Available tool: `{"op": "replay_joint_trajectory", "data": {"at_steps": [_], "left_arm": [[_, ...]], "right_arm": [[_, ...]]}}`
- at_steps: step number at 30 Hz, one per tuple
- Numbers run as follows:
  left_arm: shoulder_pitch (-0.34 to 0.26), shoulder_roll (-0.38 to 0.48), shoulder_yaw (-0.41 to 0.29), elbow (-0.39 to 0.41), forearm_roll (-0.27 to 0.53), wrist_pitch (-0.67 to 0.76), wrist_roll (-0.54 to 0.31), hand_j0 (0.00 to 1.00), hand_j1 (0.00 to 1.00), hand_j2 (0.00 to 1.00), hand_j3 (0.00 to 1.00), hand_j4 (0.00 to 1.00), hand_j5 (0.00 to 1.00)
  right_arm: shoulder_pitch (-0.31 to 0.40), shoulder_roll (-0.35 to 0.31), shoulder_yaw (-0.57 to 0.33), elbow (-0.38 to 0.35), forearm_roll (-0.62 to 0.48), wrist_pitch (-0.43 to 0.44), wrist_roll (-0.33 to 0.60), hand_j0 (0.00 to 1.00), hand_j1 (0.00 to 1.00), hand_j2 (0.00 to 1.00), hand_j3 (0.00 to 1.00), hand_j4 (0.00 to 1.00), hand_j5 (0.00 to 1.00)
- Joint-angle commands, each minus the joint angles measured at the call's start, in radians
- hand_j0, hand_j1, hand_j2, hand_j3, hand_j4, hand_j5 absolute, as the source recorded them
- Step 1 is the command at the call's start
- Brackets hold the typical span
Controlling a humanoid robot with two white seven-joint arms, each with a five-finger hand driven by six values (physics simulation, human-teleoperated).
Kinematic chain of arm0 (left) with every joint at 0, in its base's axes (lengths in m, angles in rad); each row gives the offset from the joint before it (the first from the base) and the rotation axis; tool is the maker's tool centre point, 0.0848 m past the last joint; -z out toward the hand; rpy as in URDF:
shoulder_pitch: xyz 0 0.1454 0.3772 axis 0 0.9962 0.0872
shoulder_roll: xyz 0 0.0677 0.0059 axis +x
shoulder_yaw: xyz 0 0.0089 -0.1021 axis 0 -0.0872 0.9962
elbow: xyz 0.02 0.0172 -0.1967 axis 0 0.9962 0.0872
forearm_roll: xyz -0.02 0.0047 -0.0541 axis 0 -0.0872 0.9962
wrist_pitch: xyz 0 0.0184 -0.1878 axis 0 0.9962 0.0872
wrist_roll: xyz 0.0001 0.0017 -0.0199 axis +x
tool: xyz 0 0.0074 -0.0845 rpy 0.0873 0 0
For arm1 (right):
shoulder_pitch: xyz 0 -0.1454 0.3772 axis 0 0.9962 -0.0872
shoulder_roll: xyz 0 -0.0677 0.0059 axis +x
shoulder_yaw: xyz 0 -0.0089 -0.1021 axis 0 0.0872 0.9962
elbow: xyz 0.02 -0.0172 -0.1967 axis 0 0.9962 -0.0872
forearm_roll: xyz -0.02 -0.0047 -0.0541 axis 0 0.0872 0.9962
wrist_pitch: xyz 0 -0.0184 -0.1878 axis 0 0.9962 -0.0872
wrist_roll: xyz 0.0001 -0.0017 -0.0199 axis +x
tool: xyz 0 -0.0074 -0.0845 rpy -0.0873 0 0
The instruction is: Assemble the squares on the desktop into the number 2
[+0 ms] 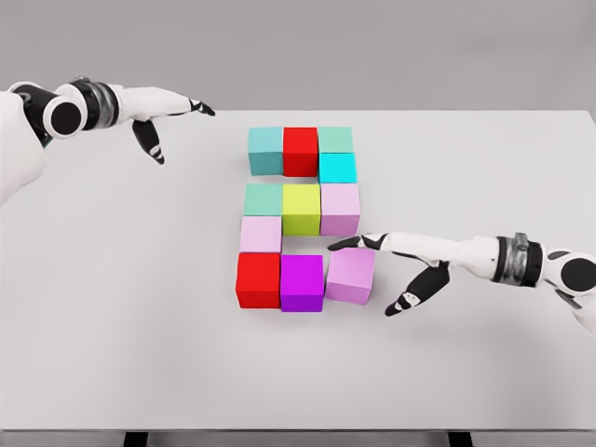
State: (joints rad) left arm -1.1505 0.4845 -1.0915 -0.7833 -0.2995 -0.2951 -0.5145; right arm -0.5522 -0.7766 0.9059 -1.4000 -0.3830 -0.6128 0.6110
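Coloured cubes form a blocky figure on the white table (130, 307). Top row: teal cube (265, 150), red cube (300, 151), pale green cube (335, 140), with a cyan cube (337, 169) below it. Middle row: green cube (264, 199), yellow-green cube (302, 209), pale pink cube (340, 208). A pink cube (261, 234) sits under the left end. Bottom row: red cube (258, 280), magenta cube (302, 282), and a slightly skewed lilac cube (350, 276). My right hand (372, 265) is open, fingertips touching the lilac cube's top left corner. My left hand (172, 121) hovers open at the far left.
The table's front edge runs along the bottom of the view and its back edge lies just behind the top row of cubes. Dark table legs (135, 439) show below the front edge.
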Motion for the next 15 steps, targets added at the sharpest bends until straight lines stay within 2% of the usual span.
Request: {"op": "replay_joint_trajectory", "data": {"at_steps": [1, 8, 15], "left_arm": [[-0.002, 0.000, 0.002, 0.001, 0.002, 0.002, 0.001, 1.00, 1.00, 1.00, 1.00, 1.00, 1.00], [0.000, 0.000, 0.002, 0.001, 0.002, 0.002, 0.001, 1.00, 1.00, 1.00, 1.00, 1.00, 1.00], [0.002, -0.001, 0.001, 0.004, 0.002, 0.002, 0.001, 1.00, 1.00, 1.00, 1.00, 1.00, 1.00]], "right_arm": [[0.000, -0.001, 0.001, -0.010, -0.008, 0.002, 0.000, 1.00, 1.00, 1.00, 1.00, 1.00, 1.00], [0.000, -0.001, 0.019, -0.028, -0.008, 0.002, 0.000, 1.00, 1.00, 1.00, 1.00, 1.00, 1.00], [-0.002, -0.001, -0.031, 0.016, -0.011, 0.002, 0.000, 1.00, 1.00, 1.00, 1.00, 1.00, 1.00]]}}
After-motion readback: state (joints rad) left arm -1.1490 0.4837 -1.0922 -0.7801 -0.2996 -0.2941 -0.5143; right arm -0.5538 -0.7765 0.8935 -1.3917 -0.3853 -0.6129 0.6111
